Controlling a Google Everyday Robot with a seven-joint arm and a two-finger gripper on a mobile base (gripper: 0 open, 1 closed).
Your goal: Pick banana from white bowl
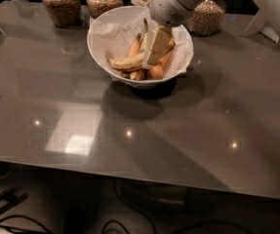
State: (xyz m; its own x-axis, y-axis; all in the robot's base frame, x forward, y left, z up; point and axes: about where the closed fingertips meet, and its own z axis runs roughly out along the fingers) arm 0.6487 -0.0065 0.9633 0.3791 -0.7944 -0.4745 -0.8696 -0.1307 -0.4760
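Grey bench (81,130), camera view: white bowl (139,83) sits at rear centre, with three jars (61,5) behind it. Banana (127,62) lies in bowl among orange fruits (155,72). Pincer (151,57) reaches down toward bowl over banana's right end; grip state cannot be told.

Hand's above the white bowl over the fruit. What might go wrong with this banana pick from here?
The hand is coming down over packed fruit; the banana lies against orange-tinted fruits, so it may take or drag a wrong piece.
The crumpled paper lining rises below the hand and might snag and lift.
A sideways pull might slide the white bowl on the glossy table.
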